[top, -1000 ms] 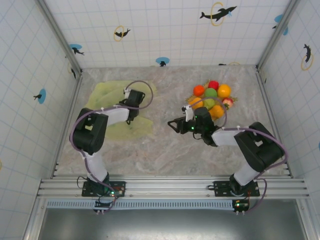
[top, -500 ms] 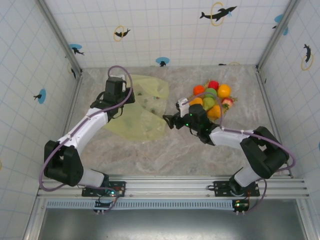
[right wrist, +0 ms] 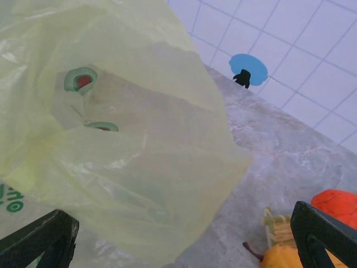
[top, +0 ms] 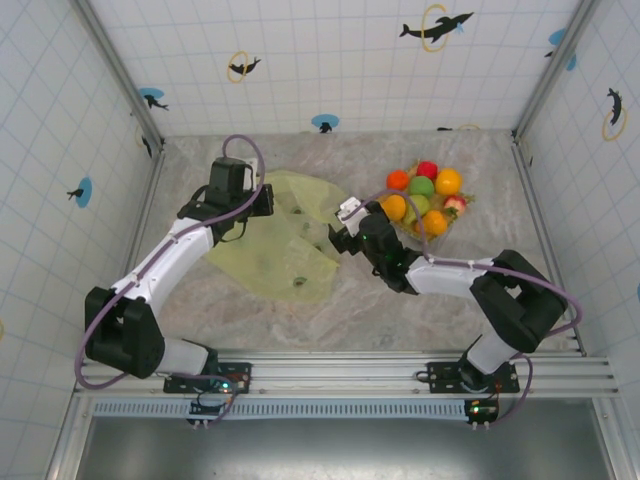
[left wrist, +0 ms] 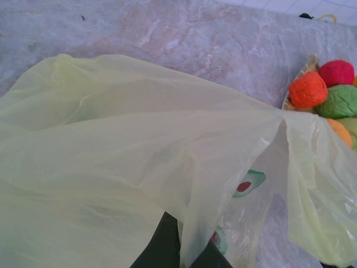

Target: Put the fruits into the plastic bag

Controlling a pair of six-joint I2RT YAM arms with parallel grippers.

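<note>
1. Top external:
   - The plastic bag (top: 280, 245) lies crumpled on the left-centre of the table (top: 300, 330), with its far edge lifted.
   - The left end effector (top: 262, 202) is at the bag's upper-left edge.
   - The right end effector (top: 338, 240) is at the bag's right edge.
   - The fruits (top: 425, 198) are heaped just right of the bag. Bare table lies along the near side.
2. Left wrist:
   - Bag film (left wrist: 128, 167) tents up and gathers at the dark fingers (left wrist: 164, 248), which are pinched closed on it.
   - Red, orange and green fruits (left wrist: 308, 89) sit past the bag's right edge. Open table lies beyond.
3. Right wrist:
   - The end effector (right wrist: 181, 226) is spread wide and grips nothing. The bag (right wrist: 111, 139) hangs just ahead of it.
   - Fruits (right wrist: 337, 204) and a woven mat (right wrist: 276, 226) are at lower right.
</note>
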